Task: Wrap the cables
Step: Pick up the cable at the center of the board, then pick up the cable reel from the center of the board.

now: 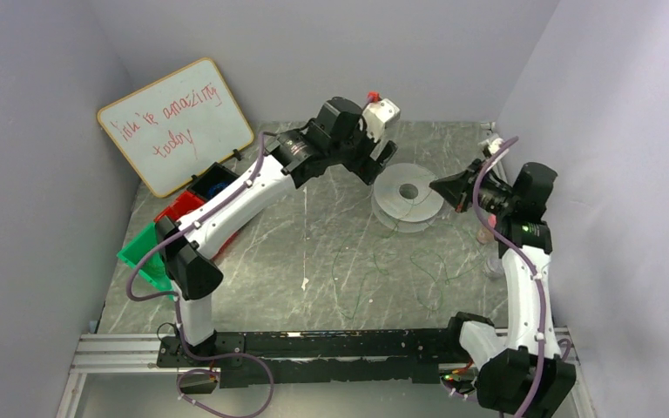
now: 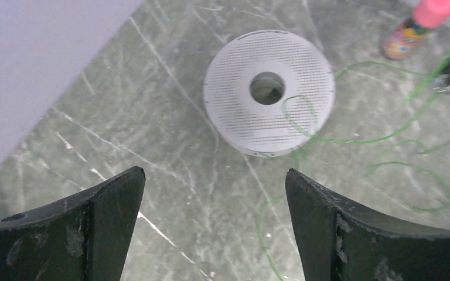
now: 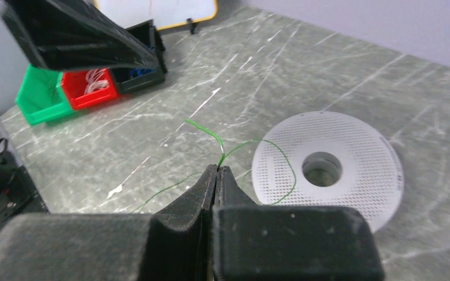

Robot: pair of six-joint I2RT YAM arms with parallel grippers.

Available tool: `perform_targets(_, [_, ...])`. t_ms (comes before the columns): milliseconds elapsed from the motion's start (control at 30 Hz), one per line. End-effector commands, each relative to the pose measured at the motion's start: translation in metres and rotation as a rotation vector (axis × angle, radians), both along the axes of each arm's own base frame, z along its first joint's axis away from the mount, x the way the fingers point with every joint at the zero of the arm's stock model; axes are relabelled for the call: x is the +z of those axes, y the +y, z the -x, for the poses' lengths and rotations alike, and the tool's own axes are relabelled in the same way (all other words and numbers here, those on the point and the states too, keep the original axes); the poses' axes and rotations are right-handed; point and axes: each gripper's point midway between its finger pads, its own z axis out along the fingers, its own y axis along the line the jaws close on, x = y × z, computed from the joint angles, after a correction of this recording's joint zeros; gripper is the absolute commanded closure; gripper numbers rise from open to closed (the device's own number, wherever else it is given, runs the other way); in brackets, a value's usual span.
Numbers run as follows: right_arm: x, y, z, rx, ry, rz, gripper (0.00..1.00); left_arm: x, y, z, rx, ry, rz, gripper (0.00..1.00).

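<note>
One left gripper [image 2: 214, 175] gaping, right gripper [image 3: 217, 170] pinching cables [image 3: 263, 141]

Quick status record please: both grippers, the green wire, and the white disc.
left gripper: open, holding nothing, raised near the white disc
right gripper: shut on the green wire, beside the disc
green wire: loose strands on the table, one loop across the disc
white disc: lying flat on the table
</note>
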Motion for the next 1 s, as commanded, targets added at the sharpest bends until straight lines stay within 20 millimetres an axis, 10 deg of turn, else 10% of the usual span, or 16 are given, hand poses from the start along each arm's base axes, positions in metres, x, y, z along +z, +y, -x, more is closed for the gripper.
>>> perform_targets(0, [0.039, -0.018, 0.008, -0.054, -0.117, 0.017, 1.00, -0.028, -0.003, -0.032, -0.024, -0.207, -0.115, 0.06])
perform_targets(133, [0.048, -0.040, 0.011, -0.136, -0.142, 0.030, 1.00, -0.086, -0.013, -0.043, -0.153, -0.248, -0.216, 0.07])
perform_targets(533, [0.051, -0.068, 0.016, -0.211, -0.115, -0.004, 1.00, -0.178, -0.020, -0.052, -0.534, -0.300, -0.364, 0.10])
perform_targets(967, [0.043, -0.071, 0.011, -0.201, -0.072, -0.024, 1.00, -0.226, -0.060, -0.059, -0.536, -0.578, -0.500, 0.11])
